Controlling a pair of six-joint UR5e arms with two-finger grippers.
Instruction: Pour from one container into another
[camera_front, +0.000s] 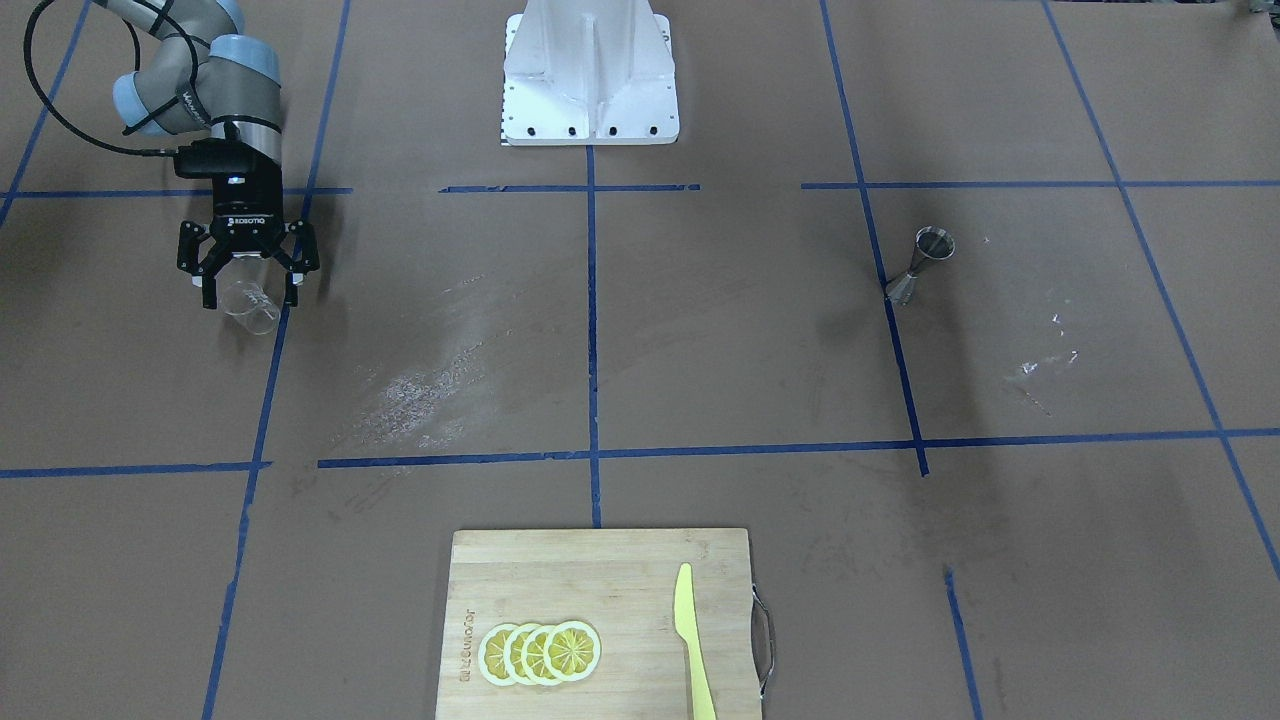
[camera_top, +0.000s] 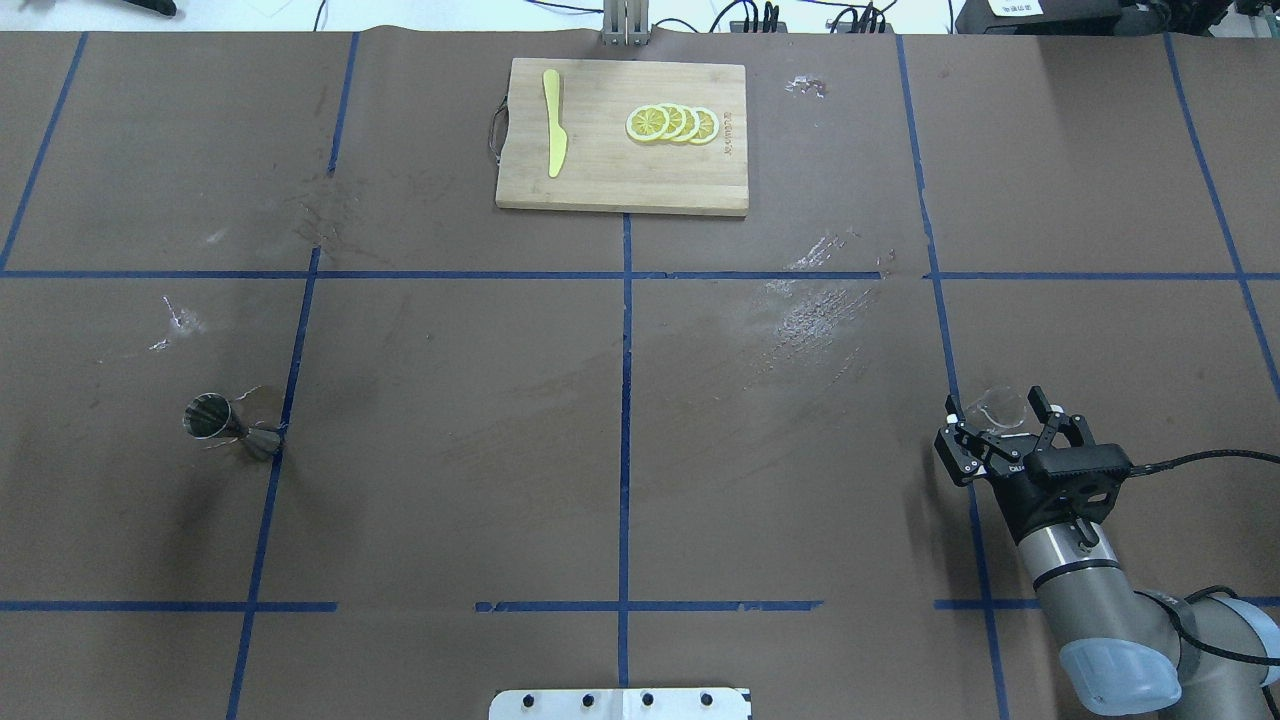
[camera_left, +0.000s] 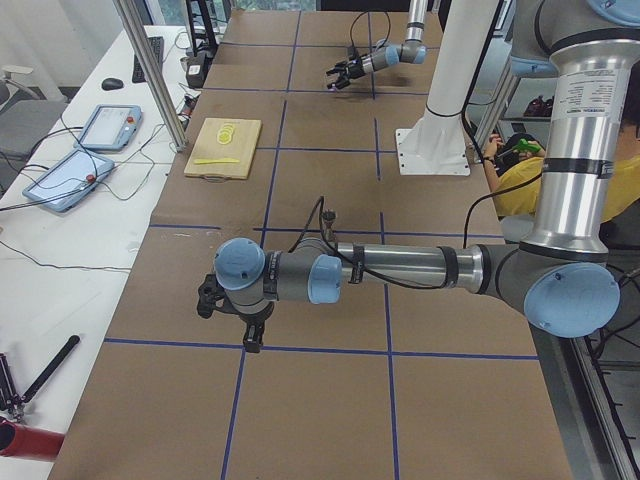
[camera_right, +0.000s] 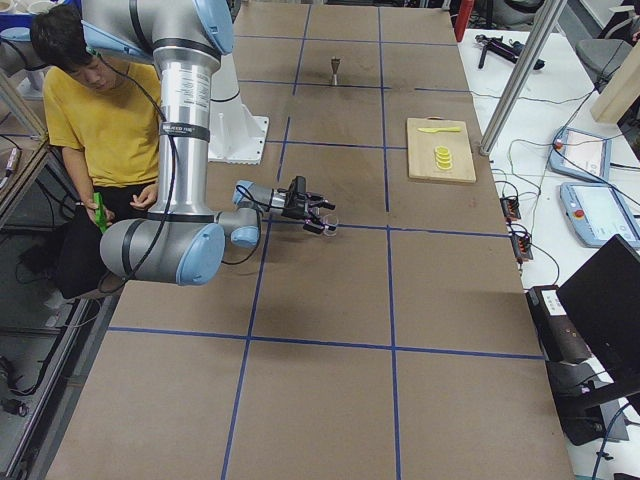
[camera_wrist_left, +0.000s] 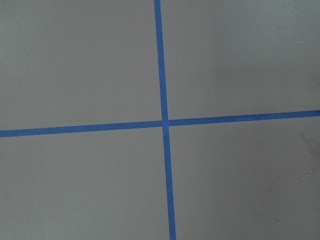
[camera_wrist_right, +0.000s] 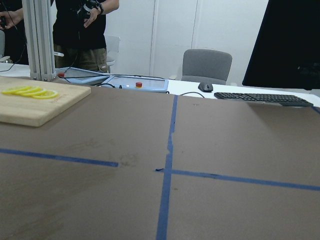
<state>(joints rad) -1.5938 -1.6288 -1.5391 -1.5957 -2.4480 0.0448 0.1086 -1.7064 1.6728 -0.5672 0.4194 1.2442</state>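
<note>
Brown counter (camera_top: 450, 450), marked into squares by blue tape (camera_top: 625, 400). White robot base (camera_front: 590, 80) at the middle of the robot's edge. A seated person in a yellow shirt (camera_right: 100, 115) shows beside the robot in the right-side view.

Wooden board (camera_top: 620, 175) at the far edge, opposite the base. It carries a yellow knife (camera_top: 553, 135) toward the robot's left and a row of overlapping lemon slices (camera_top: 672, 123) toward its right; the two lie apart.

Right gripper (camera_front: 250, 298), on the robot's right half, lies low and nearly level over the counter. Its jaws are spread wide, one on each side of the tumbler (camera_front: 252, 312), and narrow gaps show between them and the glass. No grip is evident. The tumbler stands just beside a tape line, and its contents cannot be made out.

Left gripper (camera_left: 240, 325) points down over a tape crossing near the robot's left end of the counter. It shows only in the left-side view, and its jaws are open.

Jigger (camera_front: 918, 268), steel and hourglass-shaped, stands upright on the robot's left half, touching a tape line. It is well apart from the tumbler and from both grippers.
</note>
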